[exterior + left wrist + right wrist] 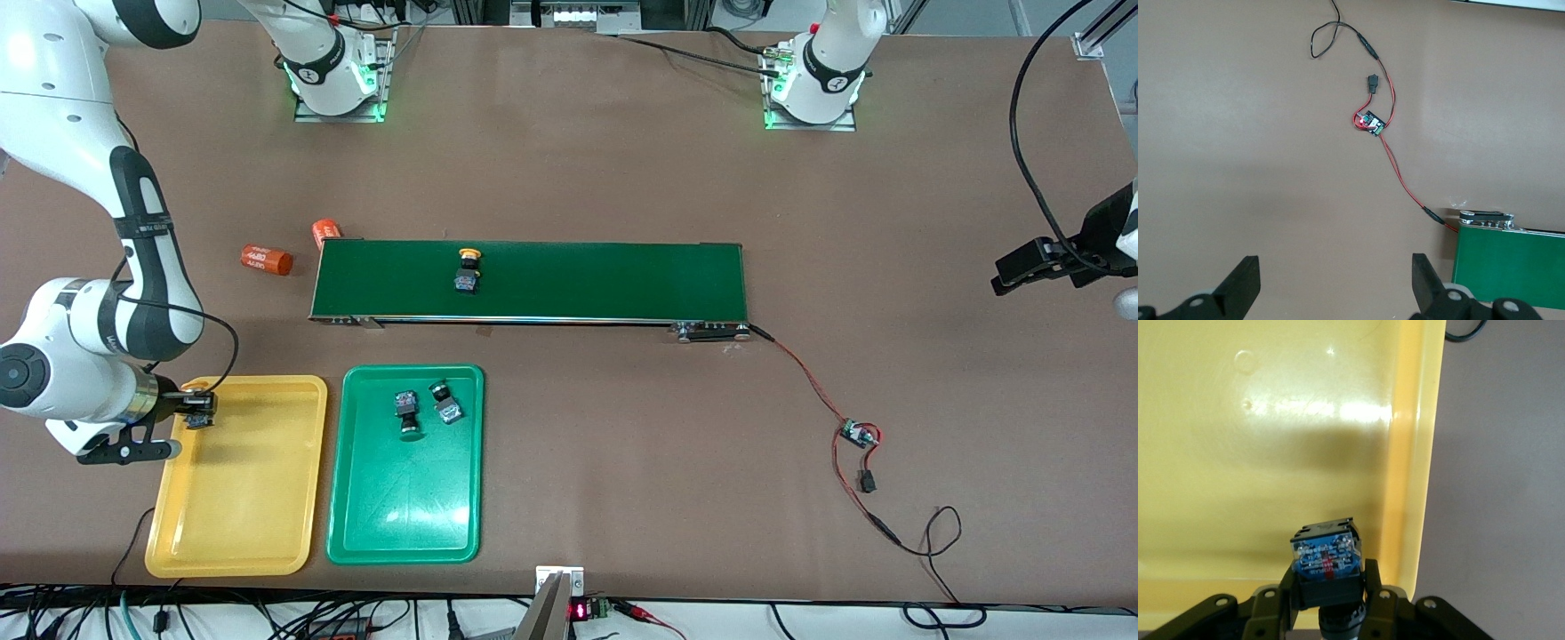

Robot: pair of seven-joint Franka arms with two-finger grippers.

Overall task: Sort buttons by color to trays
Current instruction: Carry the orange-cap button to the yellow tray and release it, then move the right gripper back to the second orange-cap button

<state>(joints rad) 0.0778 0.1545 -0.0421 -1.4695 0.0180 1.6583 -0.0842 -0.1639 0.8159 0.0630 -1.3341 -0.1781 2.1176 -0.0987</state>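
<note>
Front view. Desk (569,178), brown. Conveyor belt (533,280), dark green, carries one yellow-capped button (466,271), not yet sorted. Green tray (356,524) holds two buttons: first green button (406,413) and second green button (445,402), lying close beside each other in the half nearer the belt; the green sorting looks finished. Yellow tray (240,533) lies beside it toward the right arm's end, with no button resting on its floor. Right end effector (197,411) hangs over the yellow tray's corner, clamped on a held button (201,412). Left end effector (1036,267) waits over bare desk at the left arm's end. Two orange cylinders (267,260) lie off the belt's end. Wired circuit board (859,435) sits on the desk.

Left wrist view. Left end effector (1335,283), fingers wide apart, nothing between them; circuit board and belt end below.

Right wrist view. Right end effector (1331,600) closed on the held button's body (1326,557), above the yellow tray (1271,420) near its rim. Judged remaining: release this one, then fetch the belt button.
</note>
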